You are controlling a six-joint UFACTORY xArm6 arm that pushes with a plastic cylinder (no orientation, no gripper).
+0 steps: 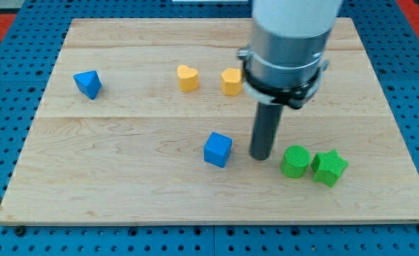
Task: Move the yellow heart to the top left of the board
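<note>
The yellow heart [188, 77] lies in the upper middle of the wooden board [124, 185]. A second yellow block [231, 82], shape unclear, sits just to its right, partly behind the arm. My tip [260, 156] rests on the board well below and to the right of the heart, between the blue cube [218, 149] on its left and the green cylinder [294, 161] on its right. It touches no block.
A blue triangular block [87, 84] lies at the view's left. A green star-shaped block [329, 168] sits right of the green cylinder. The arm's grey body [287, 43] covers the board's upper right middle. Blue pegboard surrounds the board.
</note>
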